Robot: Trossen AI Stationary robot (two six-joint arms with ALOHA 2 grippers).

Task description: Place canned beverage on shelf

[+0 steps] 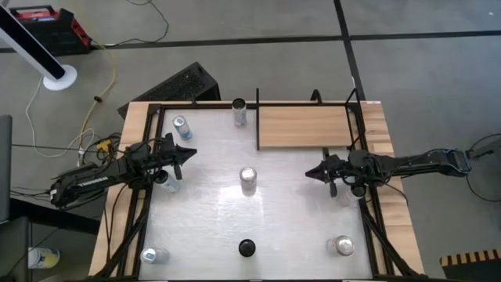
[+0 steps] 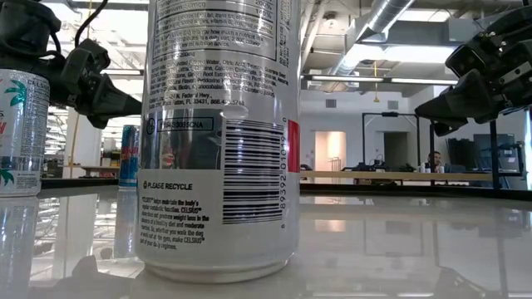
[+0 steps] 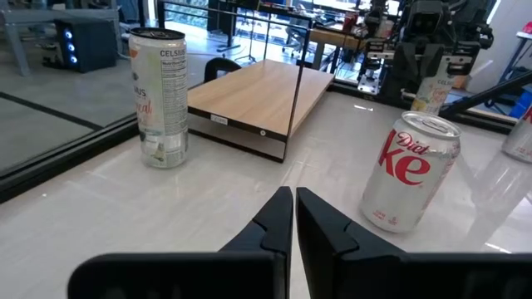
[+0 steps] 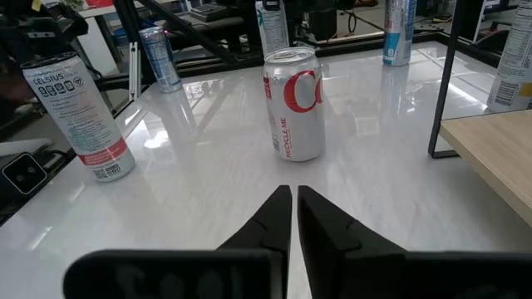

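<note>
A silver and red Diet Coke can (image 1: 248,180) stands upright at the middle of the white table; it also shows in the left wrist view (image 3: 410,170) and the right wrist view (image 4: 293,104). The light-wood shelf (image 1: 305,126), edged by black rods, lies at the table's far right and shows in the left wrist view (image 3: 258,93). My left gripper (image 1: 190,154) (image 3: 294,209) is shut and empty, left of the can. My right gripper (image 1: 310,172) (image 4: 294,208) is shut and empty, right of the can. Both point at the can from a distance.
Other cans stand about: a tall Celsius can (image 1: 240,112) by the shelf's left end, a blue can (image 1: 182,127) at the far left, one (image 1: 167,182) beside my left arm, and three along the near edge (image 1: 154,254), (image 1: 246,248), (image 1: 342,246). Black rods frame the table.
</note>
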